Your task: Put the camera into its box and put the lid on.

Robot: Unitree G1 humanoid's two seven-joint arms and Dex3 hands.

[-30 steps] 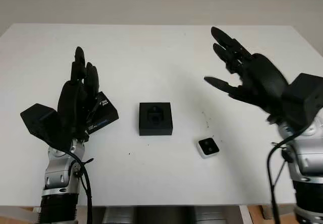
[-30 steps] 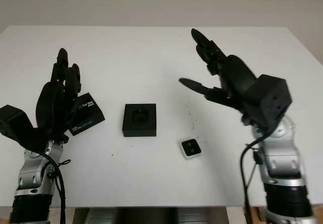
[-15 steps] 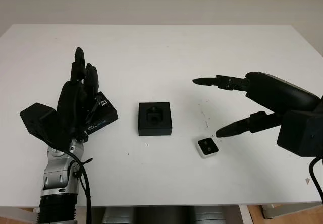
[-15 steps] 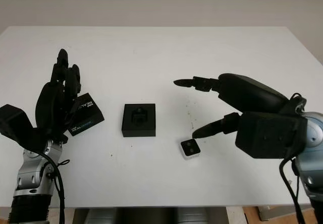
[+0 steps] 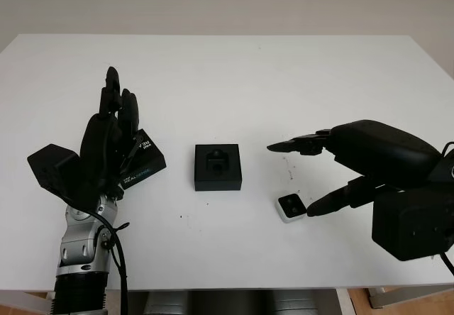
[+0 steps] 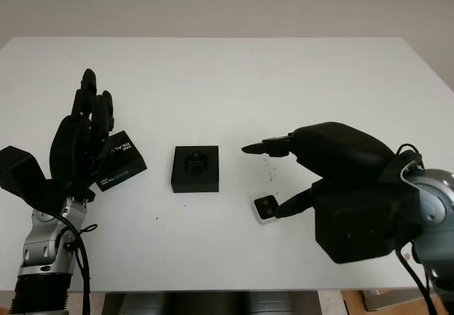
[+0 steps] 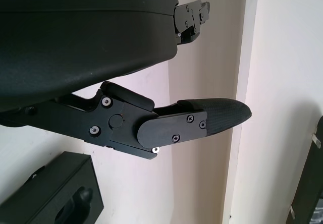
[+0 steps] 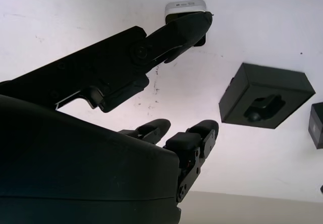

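Since the last frame I've dropped the right hand (image 5: 333,173) lower, over the camera (image 5: 291,207); its thumb tip is now at the camera's right edge, the other fingers stretched out above, nothing gripped. Left hand (image 5: 106,145) unchanged, raised, fingers pointing forward in front of the lid (image 5: 142,160). Box (image 5: 218,167) sits open mid-table (image 5: 227,74), bare surface all round it

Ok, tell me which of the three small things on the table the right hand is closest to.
The white-edged camera: the right hand is open just above it. The box and lid lie farther left.
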